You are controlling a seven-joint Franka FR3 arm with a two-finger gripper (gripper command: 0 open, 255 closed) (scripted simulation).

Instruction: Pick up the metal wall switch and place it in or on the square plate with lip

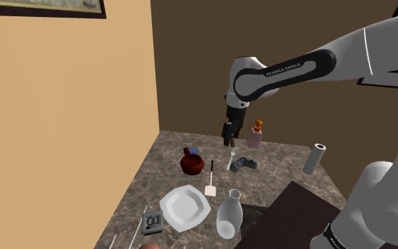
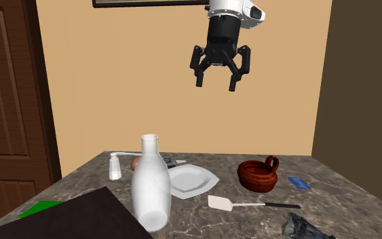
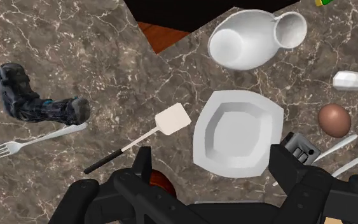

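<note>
The grey metal wall switch (image 1: pixel 152 223) lies flat on the dark marbled tabletop (image 1: pixel 282 170), just beside the white square plate with a raised lip (image 1: pixel 184 208) — on the shoulder view's left of it. A white bottle (image 1: pixel 228 213) sits near the plate's other side. The all-black gripper (image 2: pixel 216 85) hangs well above the table — fingers spread apart, clasping nothing.

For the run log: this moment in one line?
gripper: open, empty, high | wall switch: on table beside white plate | phase: before grasp
</note>
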